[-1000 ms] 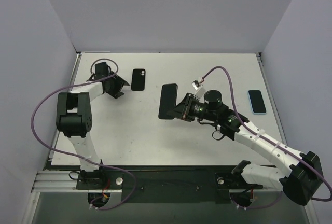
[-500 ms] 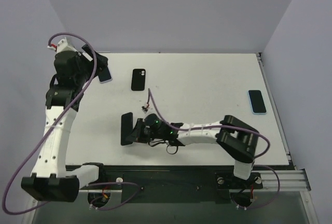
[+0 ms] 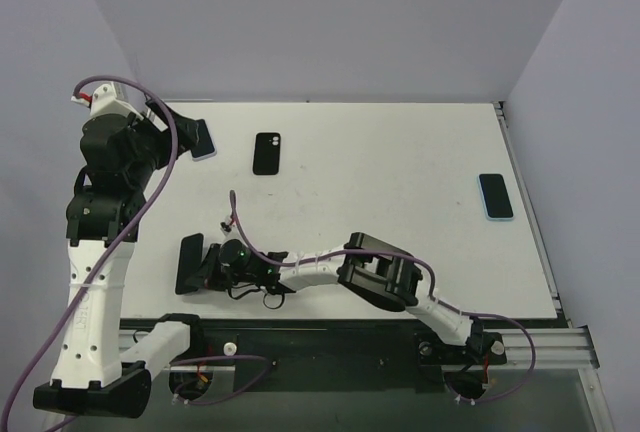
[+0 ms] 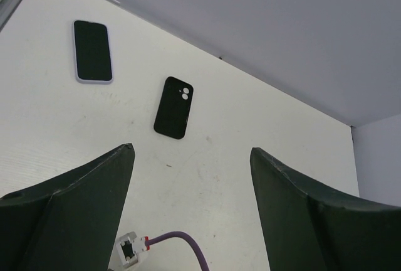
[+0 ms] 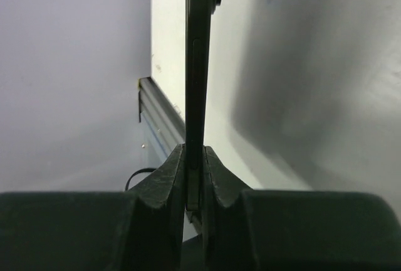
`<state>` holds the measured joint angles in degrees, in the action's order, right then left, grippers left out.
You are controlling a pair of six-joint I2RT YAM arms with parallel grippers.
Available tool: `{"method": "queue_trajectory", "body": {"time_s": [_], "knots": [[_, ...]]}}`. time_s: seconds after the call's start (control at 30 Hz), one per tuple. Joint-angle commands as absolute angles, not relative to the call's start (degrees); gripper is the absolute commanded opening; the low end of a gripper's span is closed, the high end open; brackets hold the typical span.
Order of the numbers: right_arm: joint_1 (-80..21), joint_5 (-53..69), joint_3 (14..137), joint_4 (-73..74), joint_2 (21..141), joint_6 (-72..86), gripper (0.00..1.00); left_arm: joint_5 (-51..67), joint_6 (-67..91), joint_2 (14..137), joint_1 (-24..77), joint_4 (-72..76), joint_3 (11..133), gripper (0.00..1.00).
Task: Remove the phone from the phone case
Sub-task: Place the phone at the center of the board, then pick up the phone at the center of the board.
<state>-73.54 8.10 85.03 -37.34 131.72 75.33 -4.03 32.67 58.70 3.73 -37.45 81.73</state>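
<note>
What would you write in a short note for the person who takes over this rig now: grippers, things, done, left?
Left gripper: jaws open, empty, raised over the far left corner of the table.
Right gripper: jaws shut on a thin black slab, near the near left edge; phone or case, cannot tell.
On the table: lilac-rimmed phone, screen up, far left; black case, back up, beside it; blue-rimmed phone, right side.
Done: slab gripped.
Left: confirm phone and case are apart; the black case may hold a phone, which is not visible.
</note>
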Motion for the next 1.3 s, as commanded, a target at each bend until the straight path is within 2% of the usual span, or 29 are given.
{"method": "queue_trajectory", "body": {"time_s": [0.0, 0.07, 0.2, 0.27, 0.3, 0.4, 0.43, 0.57, 0.7, 0.77, 0.93, 1.07, 1.13, 1.27], "knots": [[-73.2, 5.3, 91.8, -37.3, 132.4, 75.5, 0.03, -3.0, 32.0, 56.9, 3.8, -36.7, 82.4, 0.85], [-72.9, 5.6, 93.3, -35.6, 133.5, 75.2, 0.04, -2.6, 32.1, 57.3, 3.8, -36.6, 82.4, 0.85], [-72.4, 7.9, 95.1, -31.7, 135.3, 75.7, 0.13, -1.8, 31.8, 57.8, 3.7, -36.5, 81.7, 0.85], [-72.2, 9.0, 94.2, -32.1, 135.4, 76.1, 0.23, -1.6, 31.6, 58.2, 3.8, -36.4, 81.2, 0.86], [-72.2, 9.1, 93.0, -32.2, 135.1, 76.0, 0.32, -1.5, 31.6, 58.5, 3.8, -36.4, 80.9, 0.86], [-71.7, 9.1, 90.3, -30.7, 132.5, 74.0, 0.43, -1.1, 30.7, 59.1, 3.7, -35.8, 80.2, 0.89], [-71.5, 8.8, 87.8, -30.2, 130.6, 73.4, 0.53, -1.2, 30.0, 59.4, 3.7, -35.5, 80.0, 0.89], [-68.7, 7.9, 77.8, -26.4, 122.1, 71.1, 0.78, -1.7, 28.4, 61.2, 3.3, -33.8, 78.4, 0.9], [-64.6, 7.1, 62.7, -25.9, 110.3, 66.1, 0.83, 1.7, 27.7, 64.3, 1.8, -31.5, 76.2, 0.91], [-62.8, 9.4, 57.3, -24.9, 104.3, 58.8, 0.83, 2.7, 27.9, 67.1, 0.7, -30.1, 75.5, 0.92], [-59.0, 8.4, 41.7, -20.0, 86.2, 50.4, 0.85, 3.1, 28.4, 78.5, -1.6, -26.1, 75.6, 0.93], [-56.1, 9.0, 36.2, -15.5, 71.1, 45.4, 0.85, 0.4, 24.5, 91.2, -2.5, -24.8, 80.3, 0.93], [-54.7, 9.3, 34.7, -13.6, 66.6, 43.6, 0.85, -3.3, 21.7, 98.0, -2.6, -26.1, 84.3, 0.93], [-49.9, 12.7, 31.1, -12.6, 60.0, 43.2, 0.85, -1.6, 19.6, 111.9, -4.4, -29.6, 94.3, 0.94]]}}
